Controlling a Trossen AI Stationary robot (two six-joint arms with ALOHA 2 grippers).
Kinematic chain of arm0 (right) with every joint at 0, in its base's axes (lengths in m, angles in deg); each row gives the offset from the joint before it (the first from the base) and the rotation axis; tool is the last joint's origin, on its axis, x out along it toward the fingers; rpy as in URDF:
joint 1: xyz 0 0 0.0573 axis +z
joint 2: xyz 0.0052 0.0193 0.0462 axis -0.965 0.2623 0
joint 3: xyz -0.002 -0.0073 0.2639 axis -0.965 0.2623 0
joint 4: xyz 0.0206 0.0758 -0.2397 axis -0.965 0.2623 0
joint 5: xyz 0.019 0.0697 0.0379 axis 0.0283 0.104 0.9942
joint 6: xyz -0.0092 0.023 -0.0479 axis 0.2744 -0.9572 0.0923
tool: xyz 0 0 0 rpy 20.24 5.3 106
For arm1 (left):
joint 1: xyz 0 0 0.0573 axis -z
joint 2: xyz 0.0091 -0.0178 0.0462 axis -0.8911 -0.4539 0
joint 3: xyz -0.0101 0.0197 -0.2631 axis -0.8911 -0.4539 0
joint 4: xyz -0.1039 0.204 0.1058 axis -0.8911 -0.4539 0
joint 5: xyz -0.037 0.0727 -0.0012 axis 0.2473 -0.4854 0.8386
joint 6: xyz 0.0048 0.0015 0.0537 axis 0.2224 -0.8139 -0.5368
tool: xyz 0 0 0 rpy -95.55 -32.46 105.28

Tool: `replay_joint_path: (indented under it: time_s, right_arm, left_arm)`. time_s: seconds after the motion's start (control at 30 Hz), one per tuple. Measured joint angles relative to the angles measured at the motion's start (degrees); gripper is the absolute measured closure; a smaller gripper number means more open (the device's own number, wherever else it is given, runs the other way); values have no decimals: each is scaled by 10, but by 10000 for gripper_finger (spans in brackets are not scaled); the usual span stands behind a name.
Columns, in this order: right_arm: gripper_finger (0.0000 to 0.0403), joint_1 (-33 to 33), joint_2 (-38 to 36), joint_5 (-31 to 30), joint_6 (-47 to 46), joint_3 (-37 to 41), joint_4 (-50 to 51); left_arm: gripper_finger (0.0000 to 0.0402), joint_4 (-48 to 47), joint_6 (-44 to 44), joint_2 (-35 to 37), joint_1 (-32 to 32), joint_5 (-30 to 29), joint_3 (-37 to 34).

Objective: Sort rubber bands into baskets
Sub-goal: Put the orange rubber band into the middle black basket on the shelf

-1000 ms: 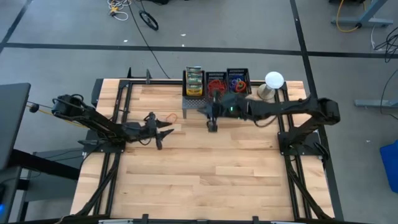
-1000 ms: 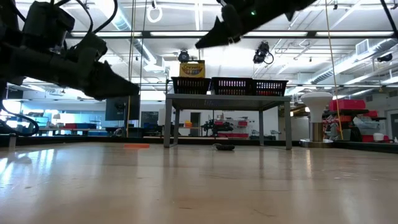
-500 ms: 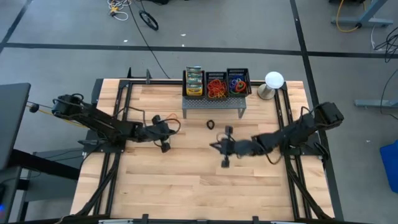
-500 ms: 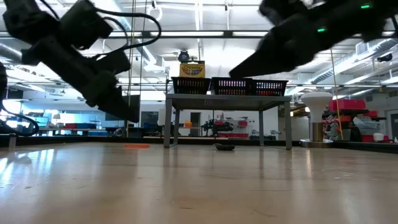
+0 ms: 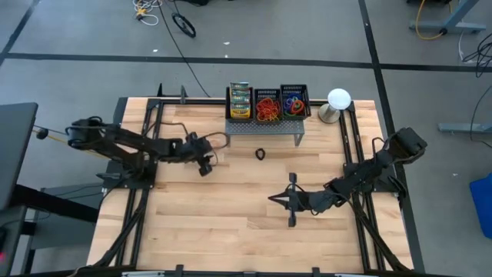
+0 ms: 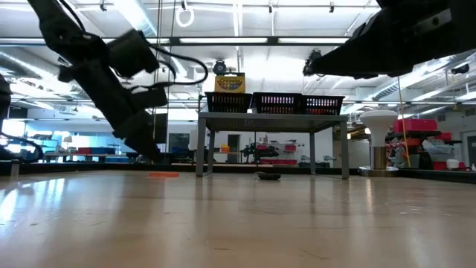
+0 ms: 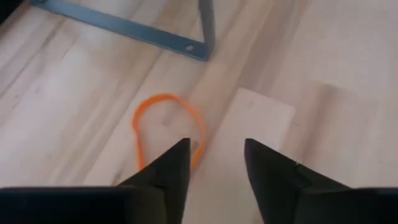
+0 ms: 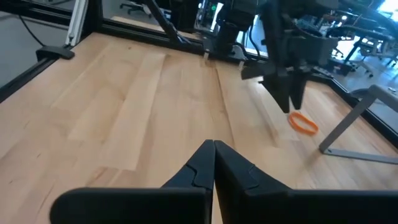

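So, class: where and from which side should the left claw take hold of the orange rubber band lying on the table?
Probably from straight above. The orange rubber band lies flat on the wood, so nothing offers a side grip. The left claw is open just over its near edge; pinching that one strand seems best.

The grey stand (image 5: pixel 261 128) sits at the table's (image 5: pixel 231 223) far edge and serves as the landmark. On top of it, three black baskets (image 5: pixel 267 103) stand in a row: the left one holds crayon boxes (image 5: pixel 241 101), the middle and right ones hold coloured rubber bands (image 5: pixel 267 105). A white domed object (image 5: pixel 337 99) stands just right of the stand. A dark band (image 5: pixel 260 154) lies on the table just in front of the stand. The left gripper (image 5: pixel 206 156) is near the stand's left leg. The right gripper (image 5: pixel 287 199) is well in front of the stand.
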State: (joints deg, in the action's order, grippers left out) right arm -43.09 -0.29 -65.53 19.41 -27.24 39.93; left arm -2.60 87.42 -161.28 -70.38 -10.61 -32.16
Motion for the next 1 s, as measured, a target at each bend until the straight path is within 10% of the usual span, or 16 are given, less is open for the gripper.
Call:
replay_joint_path:
  time_s: [0.3, 0.67, 1.0]
  right_arm:
    - [397, 0, 0, 0, 12, 0, 1]
    - [394, 0, 0, 1, 10, 0, 2]
    - [394, 0, 0, 1, 9, 0, 3]
  left_arm:
    - [202, 34, -82, -62, -87, 73, 1]
    - [386, 31, -146, -62, -77, 91, 1]
    - [396, 24, -133, -15, -23, 119, -1]
